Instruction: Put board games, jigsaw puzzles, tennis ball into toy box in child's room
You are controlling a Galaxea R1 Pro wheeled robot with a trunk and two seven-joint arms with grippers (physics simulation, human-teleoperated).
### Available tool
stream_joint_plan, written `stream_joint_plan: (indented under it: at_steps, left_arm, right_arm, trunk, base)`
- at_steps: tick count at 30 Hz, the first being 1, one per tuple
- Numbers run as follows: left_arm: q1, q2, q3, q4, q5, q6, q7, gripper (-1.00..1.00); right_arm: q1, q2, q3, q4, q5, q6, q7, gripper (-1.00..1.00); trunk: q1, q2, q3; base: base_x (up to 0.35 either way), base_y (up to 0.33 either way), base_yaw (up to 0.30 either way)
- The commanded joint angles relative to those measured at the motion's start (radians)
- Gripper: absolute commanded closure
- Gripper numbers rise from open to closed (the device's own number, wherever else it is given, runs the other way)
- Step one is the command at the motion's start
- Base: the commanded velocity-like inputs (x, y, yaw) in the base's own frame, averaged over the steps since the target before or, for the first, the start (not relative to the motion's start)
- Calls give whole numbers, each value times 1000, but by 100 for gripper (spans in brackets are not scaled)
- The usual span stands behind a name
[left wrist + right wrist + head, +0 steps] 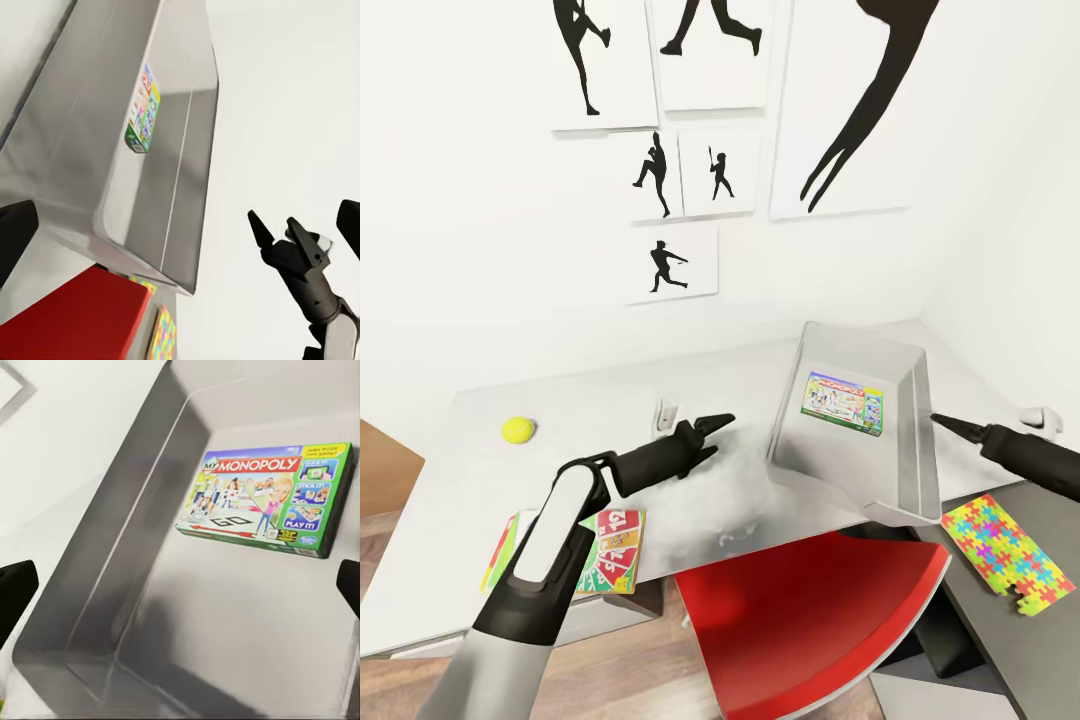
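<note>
**Desk inspection: one game box in the bin, both grippers empty**

The table (660, 420) fills the middle of the head view, its light grey top running from lower left to centre right, with a darker grey section (1050, 620) at lower right. White wall above carries black sports-silhouette pictures (660, 262).

The toy box (900, 450) stands right of centre on the light top, its near edge past the desk's front edge above a red chair seat (810, 620). Inside it, toward the far end of its floor, lies a white-green board game (270, 499); the right wrist view reads "MY MONOPOLY" on the cover, with "GO" on the printed board and side panels reading "CLICK IT!", "STICK IT!", "PLAY IT!".

A second board game (605, 550), yellow-green and red, lies at lower left near the desk's front edge, partly hidden by the left forearm; the number "12" is legible on it, other print is not.

A jigsaw puzzle (1005, 555) lies on the dark section at lower right. The tennis ball (517, 430) sits at centre left on the light top, well apart from the bin.

The left gripper (722, 424) hovers over the desk centre, just left of the bin, fingers spread wide, holding nothing. The right gripper (940, 420) sits at the bin's right wall; its fingertips are spread wide in the right wrist view, holding nothing.
</note>
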Motion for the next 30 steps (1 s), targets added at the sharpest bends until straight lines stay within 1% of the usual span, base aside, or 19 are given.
stream_joint_plan:
  at_steps: [1,3,4,6,7,9,10,11,12,14,19,24,30]
  left_arm:
    - [-1,0,0,-1,10,3,10,-100]
    - [1,0,-3,-2,10,3,9,-100]
    - [1,0,-3,-2,10,3,9,-100]
    - [1,0,-5,-3,11,3,9,-100]
    - [1,0,-5,-3,11,3,9,-100]
    - [1,0,-7,-3,11,3,8,-100]
    - [1,0,-7,-3,11,3,8,-100]
    - [1,0,-7,-3,11,4,8,-100]
    - [1,0,-7,-3,11,4,8,-100]
    - [1,0,-8,-4,11,4,7,-100]
    - [2,0,-9,-4,11,4,7,-100]
    - [2,0,-8,-4,11,4,7,-100]
    - [3,0,-8,-4,12,3,7,-100]
  right_arm:
    - [-1,0,-2,0,5,4,8,-100]
    - [26,-4,-25,-13,5,4,54,-100]
    - [26,-4,-25,-13,5,4,54,-100]
    - [46,-13,-43,-22,5,4,92,-100]
    - [46,-13,-43,-22,5,4,92,-100]
    - [60,-29,-56,-27,6,4,117,-100]
    - [60,-29,-56,-27,6,4,117,-100]
    - [65,-37,-60,-29,6,4,126,-100]
    - [65,-37,-60,-29,6,4,126,-100]
    - [73,-49,-67,-32,6,4,139,-100]
    - [79,-60,-71,-34,6,4,150,-100]
    - [82,-64,-71,-35,6,4,156,-100]
    - [84,-66,-69,-36,6,4,160,-100]
  trunk:
    - [1,-2,-2]
    - [1,-2,-2]
    - [1,-2,-2]
    - [1,-2,-2]
    - [1,-2,-2]
    - [1,-2,-2]
    - [1,-2,-2]
    - [1,-2,-2]
    - [1,-2,-2]
    - [1,-2,-2]
    - [1,-2,-2]
    - [1,-2,-2]
    - [1,-2,-2]
  base:
    - [0,0,0]
    - [-21,0,0]
    - [-31,0,0]
    - [-89,0,0]
    - [-110,0,0]
    - [-172,0,0]
    - [-189,0,0]
    - [-218,0,0]
    - [-218,0,0]
    - [-249,0,0]
    - [-272,0,-2]
    - [-209,0,-55]
    - [-94,0,-172]
